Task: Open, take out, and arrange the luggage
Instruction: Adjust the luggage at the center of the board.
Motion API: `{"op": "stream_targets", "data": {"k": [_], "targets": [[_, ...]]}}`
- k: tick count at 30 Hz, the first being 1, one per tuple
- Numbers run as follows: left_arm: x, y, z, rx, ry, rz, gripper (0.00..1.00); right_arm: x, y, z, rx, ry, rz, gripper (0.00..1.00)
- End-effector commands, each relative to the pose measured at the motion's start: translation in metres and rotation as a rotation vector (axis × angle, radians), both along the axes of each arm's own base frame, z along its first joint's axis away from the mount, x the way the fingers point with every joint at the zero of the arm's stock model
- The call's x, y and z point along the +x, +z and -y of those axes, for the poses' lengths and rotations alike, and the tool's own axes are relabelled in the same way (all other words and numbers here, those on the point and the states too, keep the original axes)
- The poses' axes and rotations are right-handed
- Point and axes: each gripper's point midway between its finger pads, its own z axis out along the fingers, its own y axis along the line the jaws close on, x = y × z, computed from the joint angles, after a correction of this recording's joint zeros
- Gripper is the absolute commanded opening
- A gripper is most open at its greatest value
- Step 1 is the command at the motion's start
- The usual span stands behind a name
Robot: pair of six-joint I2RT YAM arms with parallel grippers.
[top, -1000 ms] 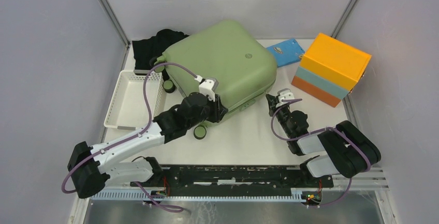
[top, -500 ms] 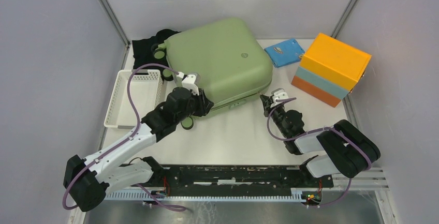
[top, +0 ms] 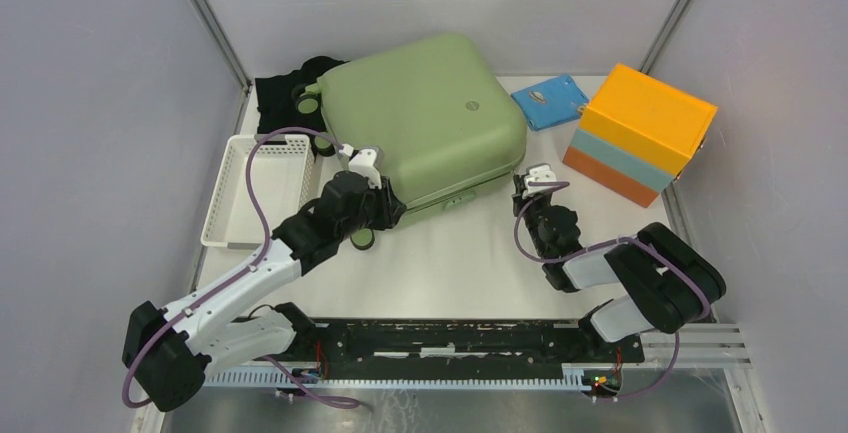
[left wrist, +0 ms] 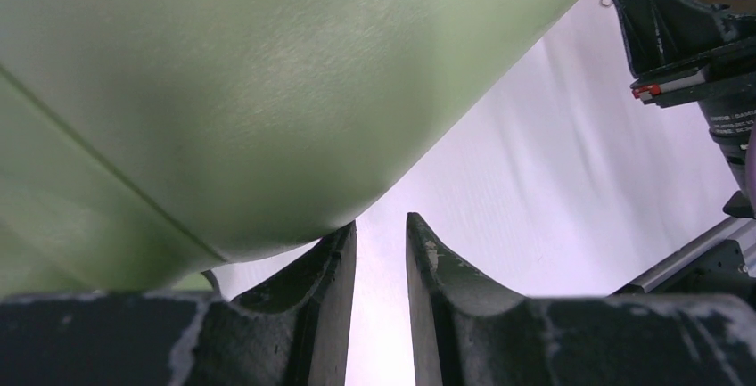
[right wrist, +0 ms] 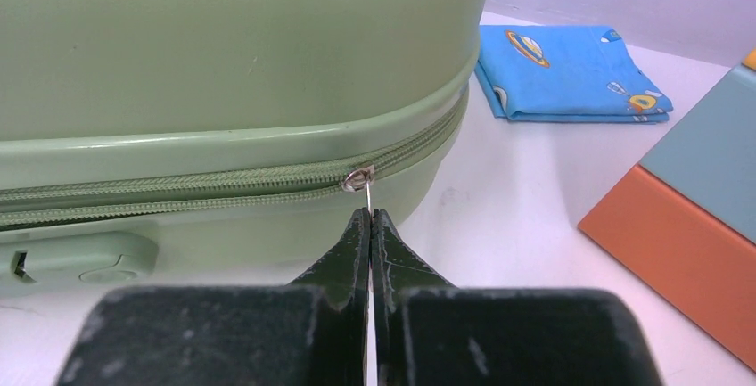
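Observation:
The sage-green luggage (top: 420, 113) lies flat and partly unzipped at the back of the table, black wheels (top: 308, 103) on its left side. My left gripper (top: 388, 207) is at its near-left corner. In the left wrist view the shell (left wrist: 223, 92) hangs over the left fingertip of that gripper (left wrist: 382, 224), whose jaws stand apart with only table showing between them. My right gripper (top: 522, 187) is at the near-right corner. In the right wrist view it (right wrist: 368, 214) is shut on the thin metal pull of the zip slider (right wrist: 358, 177) on the suitcase (right wrist: 223, 47).
An orange and light-blue box (top: 640, 133) stands at the right, close to the right arm. A folded blue cloth (top: 550, 100) lies behind it. A white perforated basket (top: 255, 193) sits at the left, and a black cloth (top: 285, 88) behind the suitcase's wheels.
The suitcase has shifted back and to the left, and my left gripper went left with it. My right gripper is still at the near-right corner, on the zip pull.

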Motion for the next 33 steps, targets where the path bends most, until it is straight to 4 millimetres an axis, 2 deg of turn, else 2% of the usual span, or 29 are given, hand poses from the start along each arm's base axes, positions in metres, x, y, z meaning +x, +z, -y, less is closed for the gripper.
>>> {"op": "stream_targets", "data": {"k": [1, 9, 13, 20, 25, 28, 30, 33], "targets": [[0.031, 0.008, -0.029, 0.077, 0.13, 0.108, 0.35, 0.015, 0.001, 0.026, -0.033, -0.161, -0.003, 0.0], [0.031, 0.006, -0.027, 0.079, 0.112, 0.113, 0.34, 0.019, 0.011, 0.022, -0.001, -0.137, 0.017, 0.0], [0.023, 0.01, -0.014, 0.048, 0.011, 0.132, 0.35, 0.015, 0.012, 0.012, 0.006, -0.073, 0.02, 0.0], [-0.013, 0.042, 0.017, -0.09, -0.243, 0.184, 0.44, 0.01, 0.01, 0.006, 0.038, -0.032, 0.019, 0.0], [-0.026, 0.063, 0.028, -0.158, -0.286, 0.199, 0.49, 0.012, 0.012, 0.002, 0.021, -0.014, 0.018, 0.0], [-0.028, 0.064, 0.035, -0.125, -0.285, 0.193, 0.49, 0.013, 0.012, 0.003, 0.023, -0.018, 0.018, 0.0], [-0.022, 0.062, 0.029, -0.054, -0.245, 0.198, 0.49, 0.014, 0.01, 0.004, 0.028, -0.027, 0.014, 0.0], [-0.002, 0.07, -0.002, 0.085, -0.094, 0.233, 0.5, 0.016, 0.009, 0.005, 0.015, -0.022, 0.01, 0.0]]}}
